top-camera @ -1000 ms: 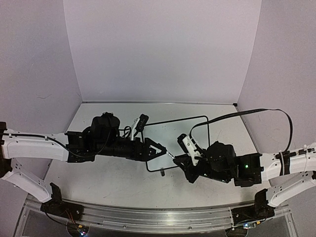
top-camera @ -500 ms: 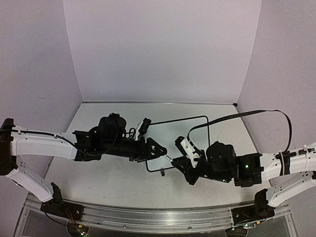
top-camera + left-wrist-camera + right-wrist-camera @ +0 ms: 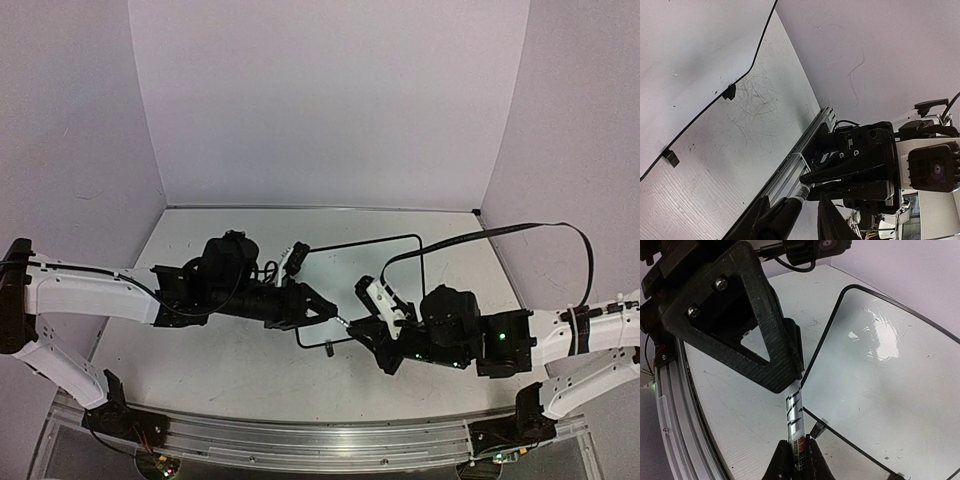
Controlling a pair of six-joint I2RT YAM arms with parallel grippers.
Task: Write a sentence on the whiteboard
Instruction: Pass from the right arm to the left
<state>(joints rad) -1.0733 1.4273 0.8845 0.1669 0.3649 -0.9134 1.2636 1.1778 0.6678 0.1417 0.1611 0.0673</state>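
My right claw [image 3: 796, 462] is clamped on the marker [image 3: 794, 412], low on the barrel, with the labelled section running out ahead of the fingers. My left claw [image 3: 322, 307] sits around the marker's far end; I cannot tell whether it grips or merely brackets it. Just beyond both claws the whiteboard [image 3: 880, 370] lies on the counter [image 3: 200, 360], face up and blank, with small black feet [image 3: 730, 92] at its near edge. No sentence is on it yet.

Handling, as I judge it: the board is light and stiff with a glossy face, so it may slide under pen pressure. Hold it by the black frame, never the face. The marker barrel is smooth; grip firmly at mid-barrel
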